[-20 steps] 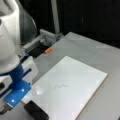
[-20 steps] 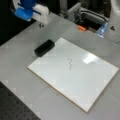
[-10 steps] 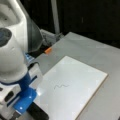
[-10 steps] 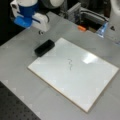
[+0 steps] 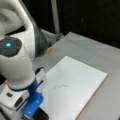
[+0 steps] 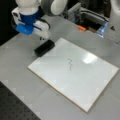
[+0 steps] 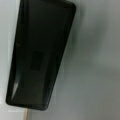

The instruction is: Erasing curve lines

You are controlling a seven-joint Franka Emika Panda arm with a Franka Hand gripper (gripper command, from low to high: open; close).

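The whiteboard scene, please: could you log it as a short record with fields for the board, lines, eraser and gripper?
board: white board flat on the grey table
curve lines: dark squiggle near the board's middle, unerased in both front views
eraser: black eraser block on the table at the board's upper-left corner in a front view
gripper: gripper just above the eraser, not holding it
wrist view: the eraser fills the left half

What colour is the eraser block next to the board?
Black; the eraser block shows best in the wrist view.
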